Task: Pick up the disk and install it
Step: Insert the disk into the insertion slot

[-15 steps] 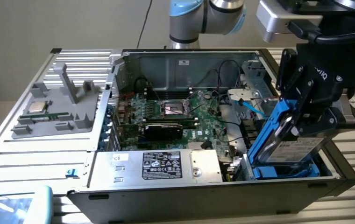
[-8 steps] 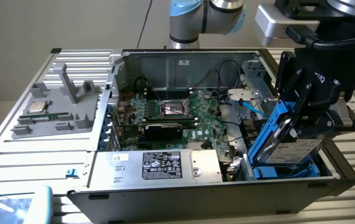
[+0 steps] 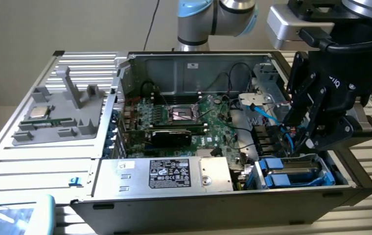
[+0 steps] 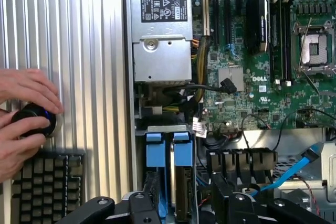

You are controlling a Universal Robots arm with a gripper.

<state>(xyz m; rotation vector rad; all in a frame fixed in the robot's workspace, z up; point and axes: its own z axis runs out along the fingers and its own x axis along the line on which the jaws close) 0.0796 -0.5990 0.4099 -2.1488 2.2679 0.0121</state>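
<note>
Exterior view: an open computer case (image 3: 173, 210) lies on a ribbed aluminium tabletop (image 3: 23, 166) before a plain beige wall (image 3: 42, 24). The hand (image 3: 303, 144) hangs spread over the corner bay (exterior view's right), where the disk (image 3: 297, 170) sits. Wrist view: a person's fingers (image 4: 31, 90) rest on a black knob (image 4: 32, 119) on the tabletop.

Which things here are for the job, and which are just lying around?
For the job: disk in its blue carrier, gripper, computer case.
Just sitting there: CPU chip, keyboard, power supply box.
</note>
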